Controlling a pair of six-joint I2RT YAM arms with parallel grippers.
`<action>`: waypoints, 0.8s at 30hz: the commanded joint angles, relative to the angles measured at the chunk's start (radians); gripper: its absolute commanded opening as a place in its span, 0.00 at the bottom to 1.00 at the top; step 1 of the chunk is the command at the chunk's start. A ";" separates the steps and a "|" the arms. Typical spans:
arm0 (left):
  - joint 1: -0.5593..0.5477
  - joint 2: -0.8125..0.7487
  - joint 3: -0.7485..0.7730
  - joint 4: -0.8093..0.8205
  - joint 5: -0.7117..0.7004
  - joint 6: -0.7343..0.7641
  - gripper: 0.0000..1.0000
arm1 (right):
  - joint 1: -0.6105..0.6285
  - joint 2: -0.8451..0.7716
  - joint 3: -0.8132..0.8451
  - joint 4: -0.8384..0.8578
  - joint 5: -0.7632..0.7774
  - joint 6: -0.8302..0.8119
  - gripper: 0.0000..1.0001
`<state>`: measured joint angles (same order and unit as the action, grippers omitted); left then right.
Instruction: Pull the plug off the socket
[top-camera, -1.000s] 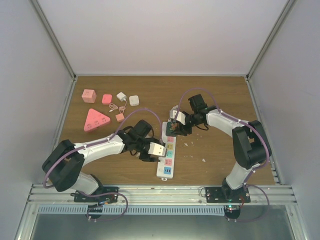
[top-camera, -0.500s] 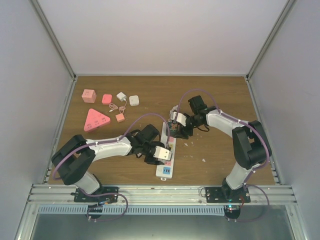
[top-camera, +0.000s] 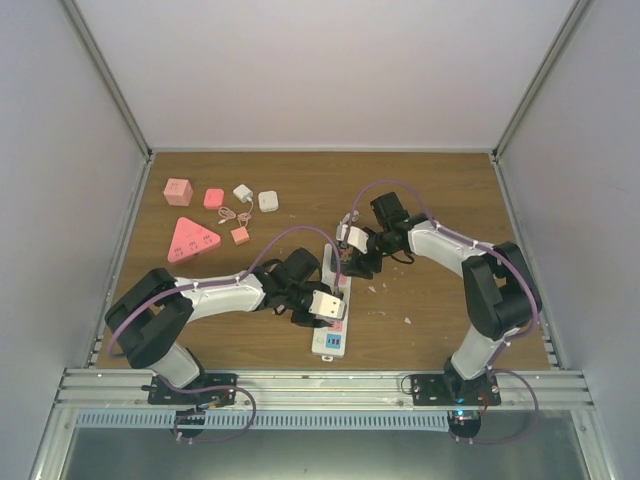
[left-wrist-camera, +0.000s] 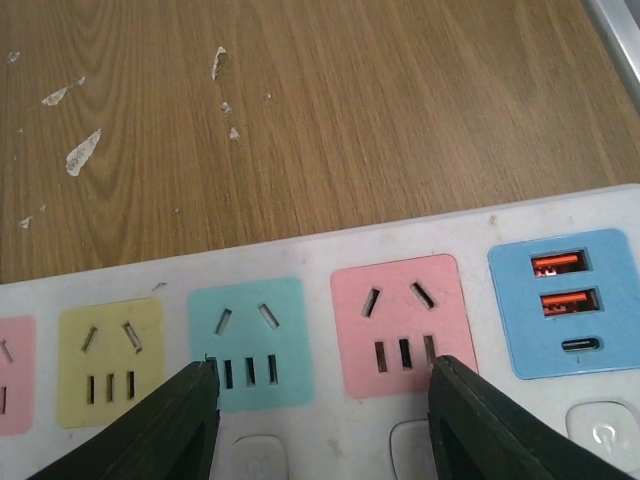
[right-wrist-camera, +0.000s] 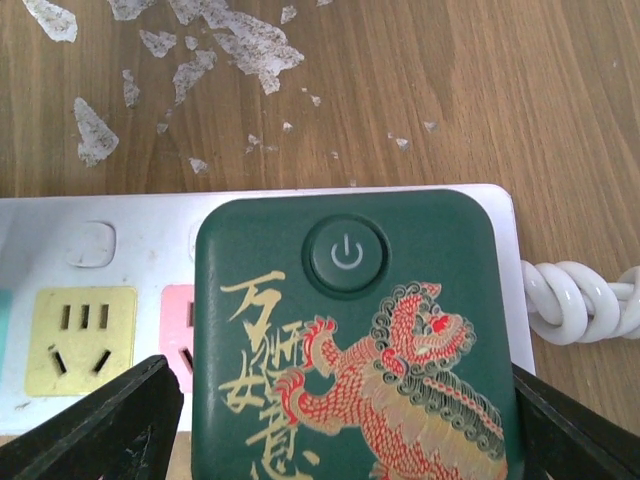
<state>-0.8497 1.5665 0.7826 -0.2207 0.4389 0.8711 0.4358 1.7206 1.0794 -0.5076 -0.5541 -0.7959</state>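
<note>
The socket (top-camera: 331, 343) is a long white strip with pastel outlets, lying lengthwise mid-table. The plug (right-wrist-camera: 350, 340), a dark green square block with a power button and a red-gold lion, sits in the strip's far end by the twisted white cord (right-wrist-camera: 580, 300). My right gripper (right-wrist-camera: 345, 430) is open and straddles the plug, with a small gap showing at its left finger (right-wrist-camera: 100, 425). My left gripper (left-wrist-camera: 325, 400) is open, its fingertips (left-wrist-camera: 180, 420) down on the strip (left-wrist-camera: 420, 240) at the green and pink outlets, nothing between them.
At the back left lie a pink triangular block (top-camera: 192, 241), a pink cube (top-camera: 178, 191), a small pink piece (top-camera: 214, 198), two white adapters (top-camera: 243, 192) and a small orange piece with a thin cable (top-camera: 239, 235). White flecks (top-camera: 407, 321) dot the wood. Walls enclose three sides.
My right gripper's jaws have spread wider around the plug. The left arm has swung its elbow in and set its gripper lower along the strip.
</note>
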 joint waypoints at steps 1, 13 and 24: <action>-0.008 0.027 -0.006 0.012 -0.037 0.005 0.57 | 0.042 0.030 0.017 0.015 -0.006 0.024 0.79; -0.008 0.067 0.003 -0.001 -0.077 0.015 0.47 | 0.066 0.024 0.024 0.031 -0.012 0.021 0.47; 0.004 0.108 0.022 -0.028 -0.073 0.018 0.41 | 0.063 -0.015 0.046 -0.016 -0.109 0.005 0.28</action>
<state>-0.8509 1.6138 0.8120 -0.1982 0.4435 0.8715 0.4732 1.7485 1.0946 -0.4595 -0.5201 -0.7895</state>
